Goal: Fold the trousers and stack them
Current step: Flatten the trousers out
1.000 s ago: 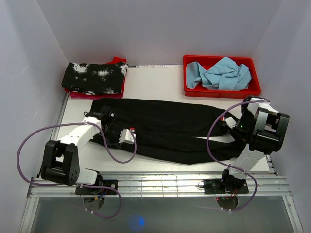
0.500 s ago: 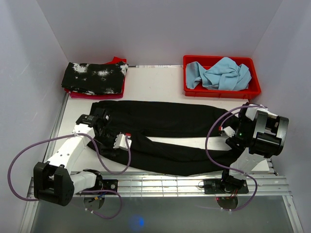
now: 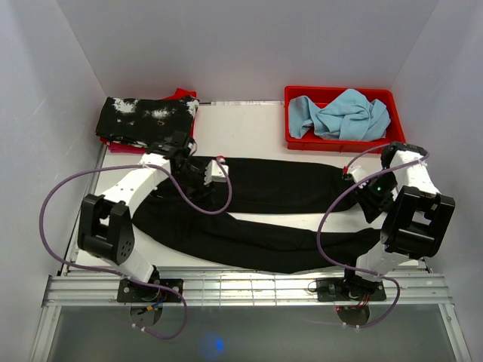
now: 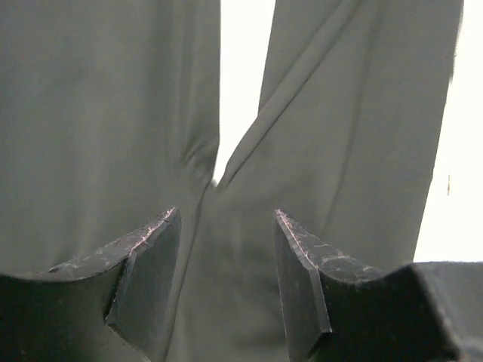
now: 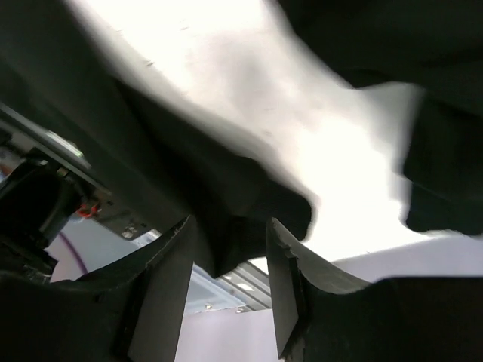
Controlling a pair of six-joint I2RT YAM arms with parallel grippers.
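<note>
The trousers [image 3: 287,185] lie lengthwise across the middle of the desk [image 3: 241,128]. The waist end is at the left of the frame, and the two legs run to the right with a strip of bare desk between them.

My main worry is the left hand [image 3: 205,172] in the upper left part of the garment. In its wrist view the fingers [image 4: 147,256] stand clearly apart, holding nothing, above the fork where the legs split. I can't tell whether the tips touch the cloth. If I close here I may pinch one layer only, or catch both legs at once. Then the fold would drag crooked and bunch.

The second risk is on the right. The right hand [image 3: 361,183] sits at the leg ends. In its blurred wrist view its fingers [image 5: 170,279] stand apart and empty, and dark fabric lies on the desk below them. It isn't clamped on the cloth. If the next hold is loose, the hem slips out as soon as I lift, and one leg stays flat while the other travels.

The black-and-white splotched garment [image 3: 147,121] is stacked in the upper left corner, near the left hand, and a careless sweep could snag it.
</note>
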